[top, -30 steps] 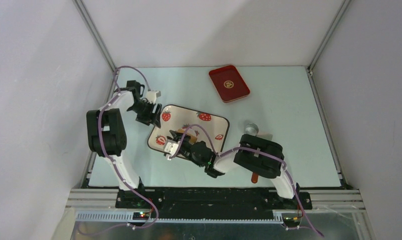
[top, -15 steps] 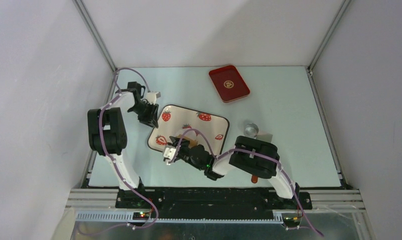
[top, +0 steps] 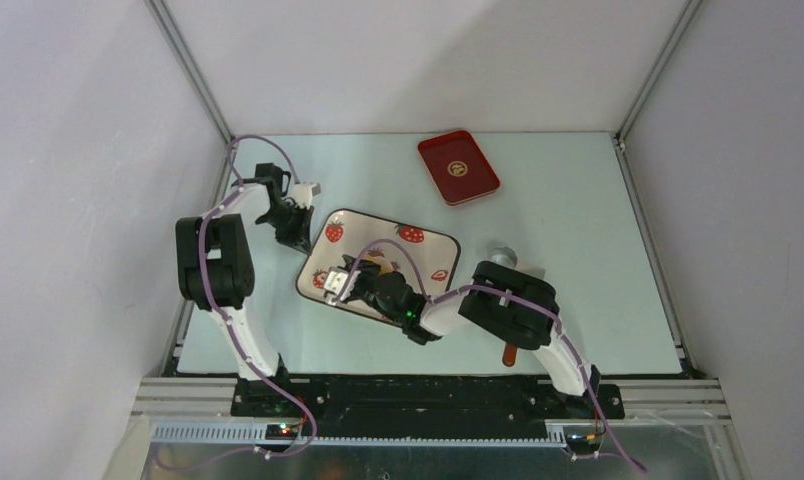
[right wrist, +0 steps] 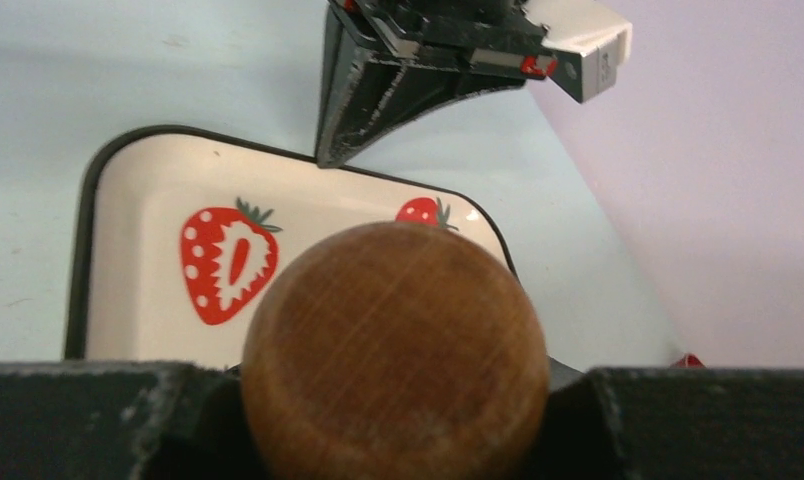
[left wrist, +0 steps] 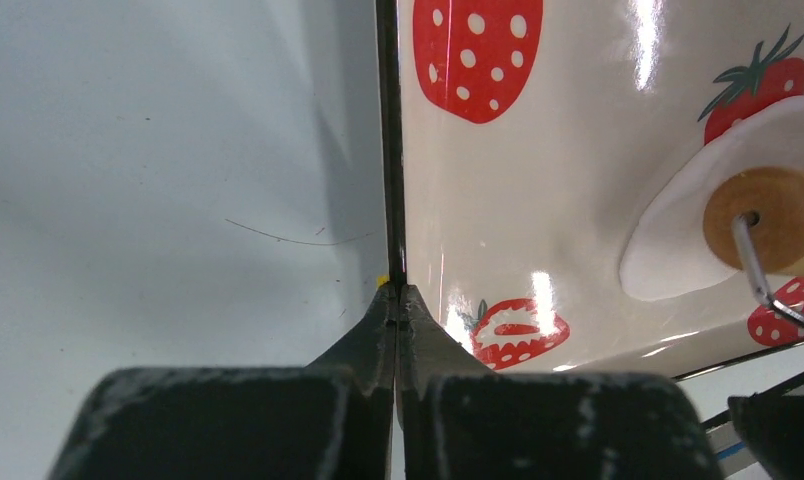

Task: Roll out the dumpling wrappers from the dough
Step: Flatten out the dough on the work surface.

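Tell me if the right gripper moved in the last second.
Yes: the right gripper moved down toward the cream strawberry-print tray.

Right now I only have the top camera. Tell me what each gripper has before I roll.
Observer: In the left wrist view the left gripper is shut, its tips meeting at the dark rim of the strawberry tray.
Operator: Now the right one.
Observer: The right gripper clamps a wooden rolling pin; its round end fills that wrist view.
Operator: Report the dough.
Observer: A flattened white wrapper lies on the tray under the pin's end.
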Robot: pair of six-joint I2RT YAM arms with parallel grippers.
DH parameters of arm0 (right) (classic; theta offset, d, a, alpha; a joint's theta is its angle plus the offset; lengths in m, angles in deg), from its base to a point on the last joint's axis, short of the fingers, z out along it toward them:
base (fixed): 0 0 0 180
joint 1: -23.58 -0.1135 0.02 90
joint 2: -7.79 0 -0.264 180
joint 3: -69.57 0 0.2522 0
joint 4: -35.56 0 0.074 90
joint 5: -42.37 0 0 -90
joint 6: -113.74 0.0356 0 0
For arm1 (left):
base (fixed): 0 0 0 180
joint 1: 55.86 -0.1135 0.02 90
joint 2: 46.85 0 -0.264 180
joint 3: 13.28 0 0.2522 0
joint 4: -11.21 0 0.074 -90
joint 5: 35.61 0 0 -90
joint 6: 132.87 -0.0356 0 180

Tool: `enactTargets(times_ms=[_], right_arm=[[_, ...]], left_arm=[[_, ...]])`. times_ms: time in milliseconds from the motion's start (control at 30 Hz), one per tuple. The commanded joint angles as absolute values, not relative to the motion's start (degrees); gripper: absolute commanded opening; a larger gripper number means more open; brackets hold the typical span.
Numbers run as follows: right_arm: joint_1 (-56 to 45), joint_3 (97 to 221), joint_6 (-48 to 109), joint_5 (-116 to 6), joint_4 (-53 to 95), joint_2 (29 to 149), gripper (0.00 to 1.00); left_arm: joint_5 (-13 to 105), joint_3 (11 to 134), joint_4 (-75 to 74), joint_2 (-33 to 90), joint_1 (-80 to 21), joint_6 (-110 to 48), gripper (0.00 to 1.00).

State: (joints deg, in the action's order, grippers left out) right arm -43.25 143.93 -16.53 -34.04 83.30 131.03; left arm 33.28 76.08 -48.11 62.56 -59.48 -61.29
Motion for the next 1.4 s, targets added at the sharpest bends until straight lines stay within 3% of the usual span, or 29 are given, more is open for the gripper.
enactTargets(times_ms=[0,667,833,1367], right_arm=[[-42.5,145.9,-15.9,-30.5,83.8,132.1,0.0],[-53.4,145.7,-14.8,-16.9,85.8,131.1,0.0],[-52.5,145.6,-13.5,-11.8,89.8,132.7,0.0],[-46.2,144.9,-1.9,-8.0,78.8,130.3,0.0]], left_arm=[[32.0,75.7,-48.2,62.8,-58.2,-60.7,0.0],[31.7,69.6,-48.2,58.6,-54.7,-62.4,0.0],[31.7,69.4,-47.9,58.3,-54.7,-62.8,0.0],[32.3,68.8,-47.4,57.8,-54.6,-62.8,0.0]])
